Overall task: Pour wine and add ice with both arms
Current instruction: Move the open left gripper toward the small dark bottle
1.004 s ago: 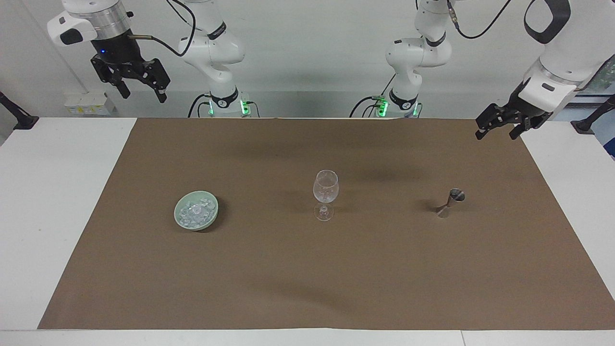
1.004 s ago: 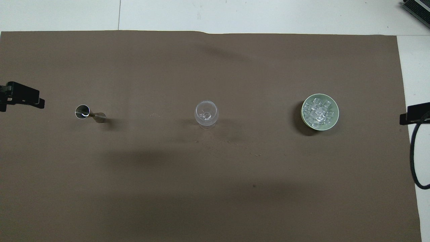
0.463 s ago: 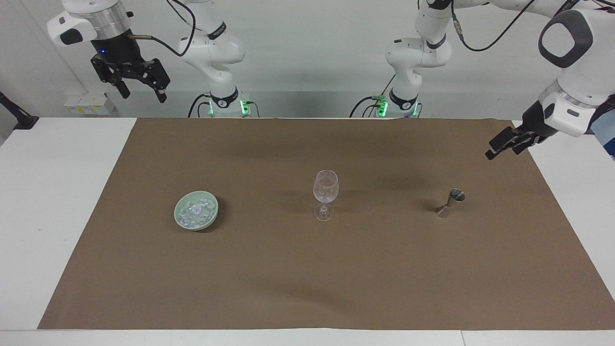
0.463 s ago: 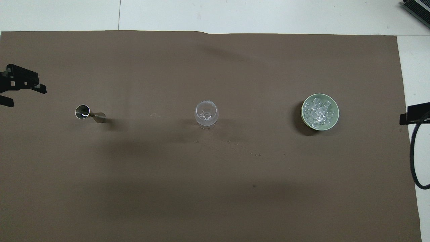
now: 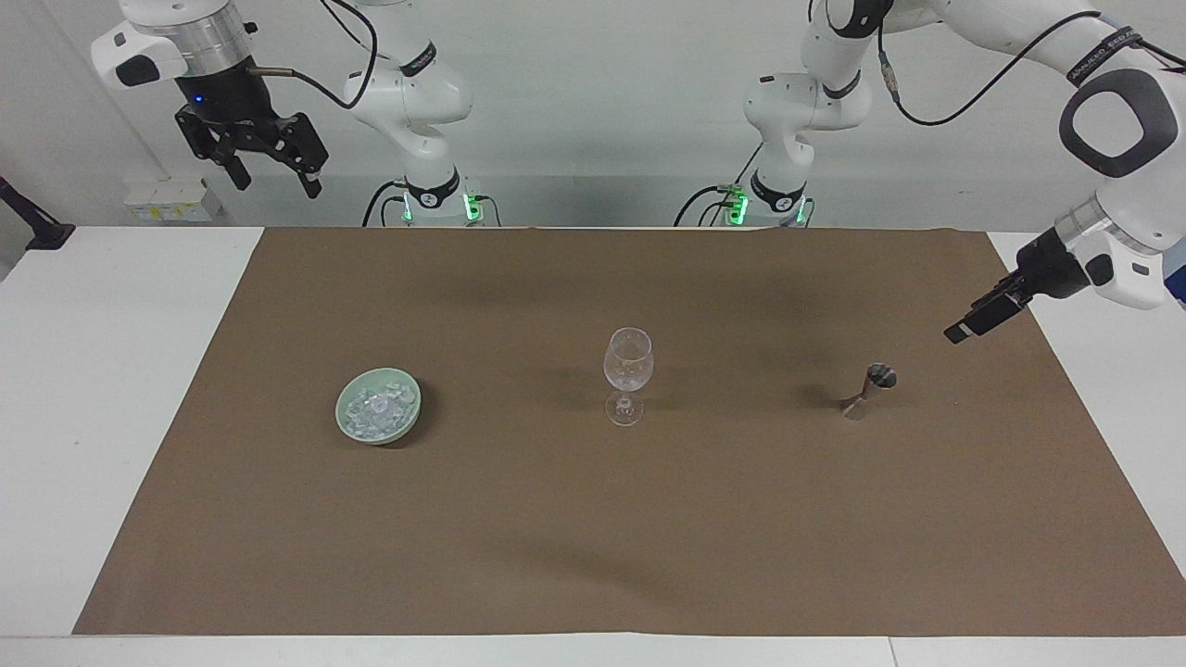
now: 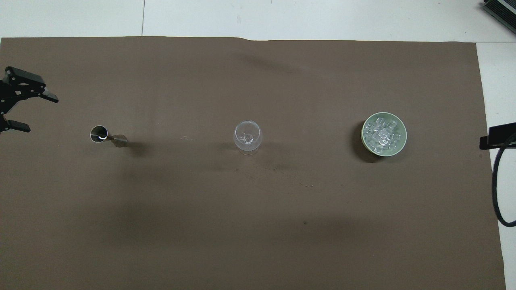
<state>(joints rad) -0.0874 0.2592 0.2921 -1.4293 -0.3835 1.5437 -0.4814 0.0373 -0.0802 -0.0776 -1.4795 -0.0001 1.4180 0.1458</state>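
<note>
A brown mat covers most of the white worktop, leaving bare strips at both ends and wide open room on every side of the three items lined up across its middle. The ice fills a pale green bowl toward the right arm's end; a clear stemmed glass stands upright at center; a small metal measuring cup stands toward the left arm's end, all well apart. The left gripper, jaws spread open, hangs over the mat's edge near the measuring cup, lower and closer to it than a second ago. The right gripper waits high by its base, jaws open, unmoved. Nothing on the mat has shifted. A plain pale wall backs the scene.
</note>
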